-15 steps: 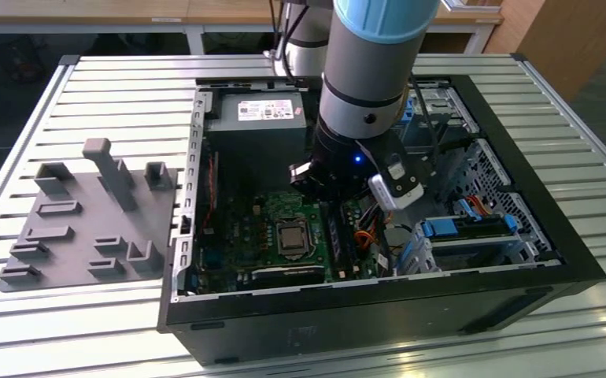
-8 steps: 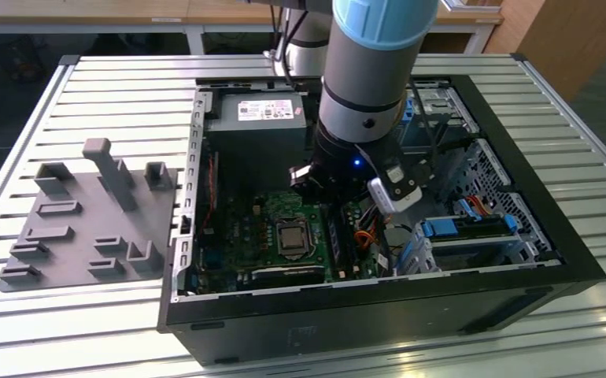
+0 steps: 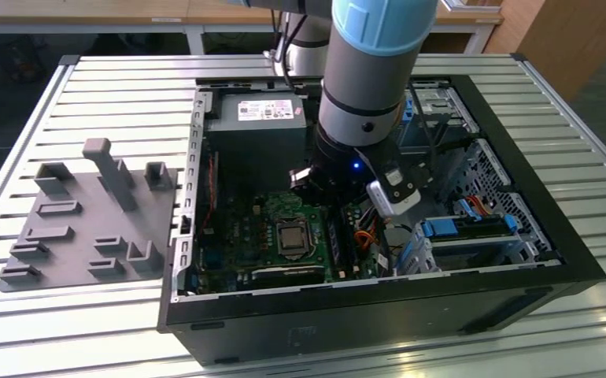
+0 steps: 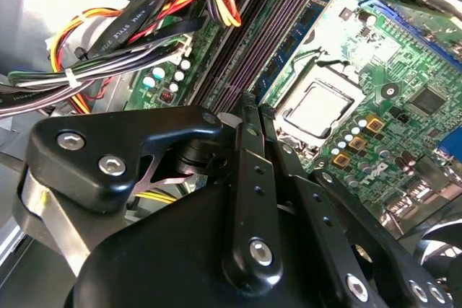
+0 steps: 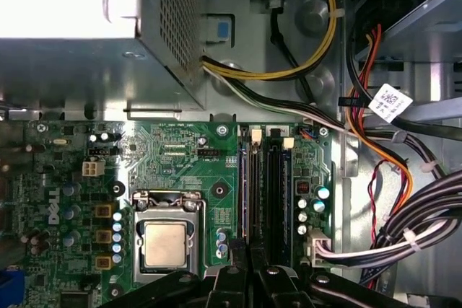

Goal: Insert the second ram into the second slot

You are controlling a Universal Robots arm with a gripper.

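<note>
The gripper (image 4: 249,106) hangs low over the memory slots (image 5: 263,185), its fingers (image 4: 253,171) pressed together on something thin — probably the second ram (image 5: 250,239), standing edge-on above a slot beside the processor socket (image 5: 167,239).

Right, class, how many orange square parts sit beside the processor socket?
3 orange square parts, in a row along one side of the processor socket: one end, the middle, the other end. The claw may hide more.
</note>
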